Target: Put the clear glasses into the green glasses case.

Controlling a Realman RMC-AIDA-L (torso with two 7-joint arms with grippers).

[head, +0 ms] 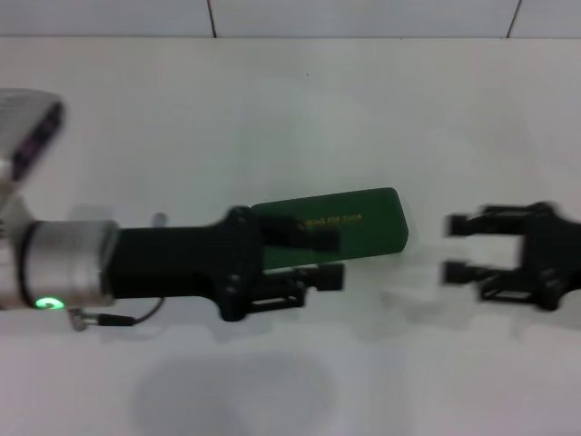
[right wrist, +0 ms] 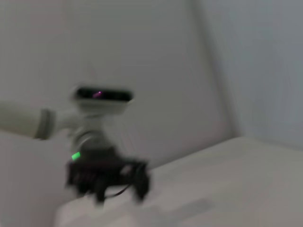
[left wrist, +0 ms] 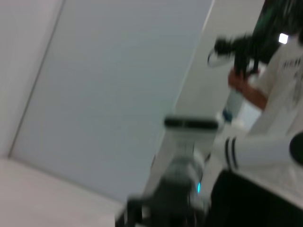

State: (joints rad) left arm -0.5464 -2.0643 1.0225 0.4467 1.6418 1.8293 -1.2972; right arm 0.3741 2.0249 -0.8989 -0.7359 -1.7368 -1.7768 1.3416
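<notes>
A big white bench (head: 290, 109) fills the head view, and a pale tiled wall (head: 363, 16) with thin dark lines runs along its far edge. The green glasses case (head: 363, 222) lies flat and shut near the middle of the bench, with small gold letters on its lid. The left pincer (head: 329, 257) reaches in from the left and sits over the near left end of the case, so that end is hidden behind it. Its two black fingers are spread apart, one over the lid and one just in front of the near edge of the case, and they hold nothing that can be seen. The right pincer (head: 459, 248) is to the right of the case, a little apart from it, with its fingers open and pointing toward the case. A thin cable (head: 118, 318) hangs under the left arm, left of the case. The clear glasses cannot be made out anywhere on the white bench. In the left wrist view a person in a white shirt (left wrist: 279, 94) stands by a grey wall, holding something dark. The right wrist view shows the other arm far off, blurred, against a pale wall.
</notes>
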